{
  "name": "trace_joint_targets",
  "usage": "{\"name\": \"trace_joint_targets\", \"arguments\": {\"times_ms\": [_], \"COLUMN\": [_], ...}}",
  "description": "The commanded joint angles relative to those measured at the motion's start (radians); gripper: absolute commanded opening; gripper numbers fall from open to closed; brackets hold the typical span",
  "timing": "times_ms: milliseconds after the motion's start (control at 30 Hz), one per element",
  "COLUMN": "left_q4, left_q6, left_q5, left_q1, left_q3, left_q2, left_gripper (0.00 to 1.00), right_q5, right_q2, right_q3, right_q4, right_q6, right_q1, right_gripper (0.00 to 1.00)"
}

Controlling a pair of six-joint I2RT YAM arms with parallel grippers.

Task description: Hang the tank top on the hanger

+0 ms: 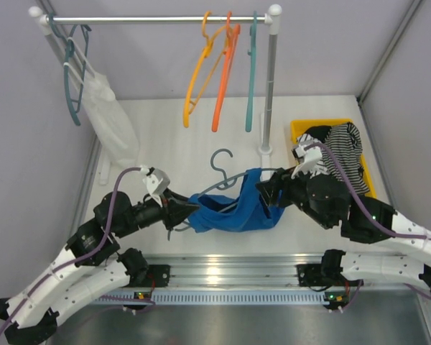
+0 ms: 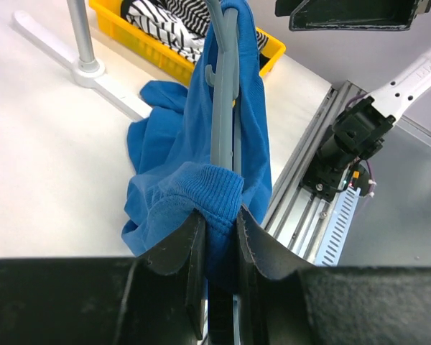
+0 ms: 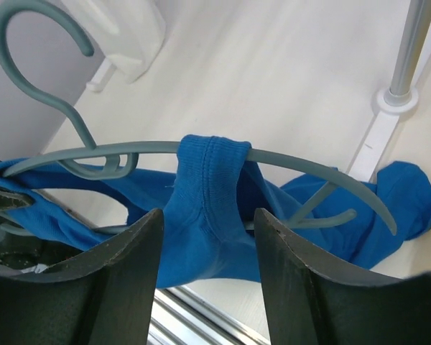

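The blue tank top [image 1: 233, 212] hangs bunched on the slate-teal hanger [image 1: 221, 162], which is held well above the table between both arms. My left gripper [image 1: 184, 210] is shut on the hanger's left end together with a fold of the top; in the left wrist view the hanger arm [image 2: 223, 108] and blue fabric [image 2: 169, 165] run away from the gripper [image 2: 219, 224]. My right gripper [image 1: 267, 191] is open. One strap [image 3: 210, 180] is looped over the hanger arm [image 3: 305, 169] and hangs between the spread fingers of this gripper [image 3: 208, 217].
A clothes rail [image 1: 158, 19] at the back carries orange hangers [image 1: 214, 68], a teal hanger [image 1: 251, 72] and a white garment [image 1: 108, 115]. Its upright pole [image 1: 269, 93] stands beside a yellow bin [image 1: 300, 129] of striped garments [image 1: 345, 147]. A metal rail [image 1: 223, 269] runs along the near edge.
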Motion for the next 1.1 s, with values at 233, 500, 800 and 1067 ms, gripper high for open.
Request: {"name": "trace_joint_targets", "arguments": {"times_ms": [233, 500, 800, 1067], "left_q4": [-0.015, -0.137, -0.230, -0.208], "left_q6": [-0.028, -0.050, -0.040, 0.113], "left_q5": [-0.146, -0.293, -0.583, -0.831], "left_q1": [-0.004, -0.004, -0.004, -0.004], "left_q3": [0.016, 0.057, 0.097, 0.178], "left_q2": [-0.142, -0.192, -0.290, -0.220], "left_gripper": [0.00, 0.00, 0.00, 0.00], "right_q5": [0.013, 0.037, 0.043, 0.040], "right_q2": [-0.020, -0.011, 0.020, 0.031], "right_q3": [0.082, 0.096, 0.128, 0.139], "right_q4": [-0.007, -0.015, -0.034, -0.036], "right_q6": [-0.020, -0.023, -0.037, -0.046], "right_q1": [-0.008, -0.008, -0.008, -0.010], "right_gripper": [0.53, 0.53, 0.52, 0.51]}}
